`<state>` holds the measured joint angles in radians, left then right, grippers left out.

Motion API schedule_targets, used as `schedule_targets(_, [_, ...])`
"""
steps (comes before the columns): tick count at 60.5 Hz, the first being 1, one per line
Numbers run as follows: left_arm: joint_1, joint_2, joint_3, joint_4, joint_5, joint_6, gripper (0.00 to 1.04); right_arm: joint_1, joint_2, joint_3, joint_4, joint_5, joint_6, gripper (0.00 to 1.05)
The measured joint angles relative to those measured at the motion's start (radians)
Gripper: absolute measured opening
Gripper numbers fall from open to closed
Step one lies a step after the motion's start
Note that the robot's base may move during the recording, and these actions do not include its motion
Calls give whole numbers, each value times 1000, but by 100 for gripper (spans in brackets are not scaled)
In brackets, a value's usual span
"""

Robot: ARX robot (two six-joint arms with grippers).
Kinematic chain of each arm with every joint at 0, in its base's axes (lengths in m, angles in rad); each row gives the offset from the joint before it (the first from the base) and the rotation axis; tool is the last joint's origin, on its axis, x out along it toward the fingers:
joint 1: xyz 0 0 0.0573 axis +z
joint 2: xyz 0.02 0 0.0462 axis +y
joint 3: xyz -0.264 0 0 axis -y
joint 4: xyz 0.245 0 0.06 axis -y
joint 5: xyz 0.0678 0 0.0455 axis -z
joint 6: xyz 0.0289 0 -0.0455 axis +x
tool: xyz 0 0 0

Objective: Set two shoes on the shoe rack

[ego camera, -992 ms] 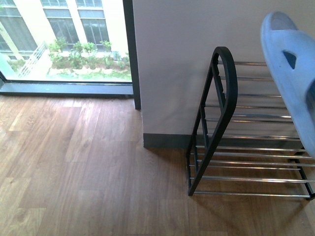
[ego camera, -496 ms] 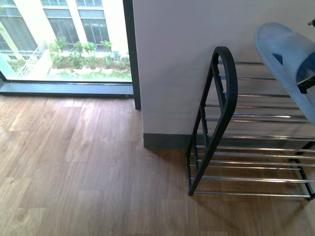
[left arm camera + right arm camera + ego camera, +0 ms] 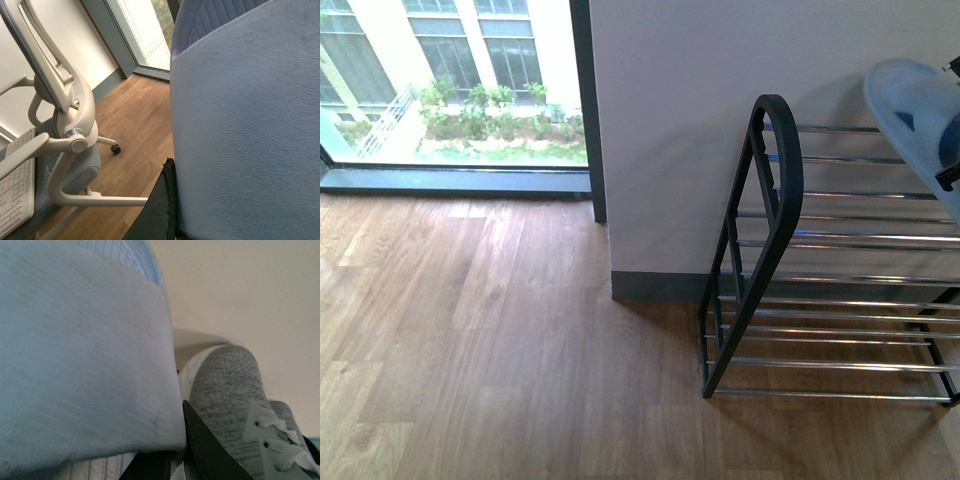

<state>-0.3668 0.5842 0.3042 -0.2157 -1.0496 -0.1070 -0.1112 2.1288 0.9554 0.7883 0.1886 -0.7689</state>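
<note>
One grey knit shoe [image 3: 918,120], sole outward, hangs over the shoe rack's [image 3: 775,250] top bars, apparently clenched in the right end effector [image 3: 172,460]; nothing sits racked yet; left end effector's state unclear.

A wood-plank floor [image 3: 490,340] runs to a white wall [image 3: 670,120] with a grey skirting board [image 3: 655,287]. Beside the wall, a tall dark-framed window [image 3: 450,80] looks out on shrubs and a pale building. The left wrist view shows a white-framed office chair [image 3: 60,125] on castors and, at the picture's edge, a keyboard [image 3: 15,195].
</note>
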Motion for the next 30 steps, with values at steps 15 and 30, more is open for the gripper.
schedule_targets(15, [0, 0, 0, 0, 0, 0, 2, -29, 5, 19, 7, 37, -58, 1])
schedule_targets(30, [0, 0, 0, 0, 0, 0, 2, -26, 14, 13, 9, 29, -109, 1])
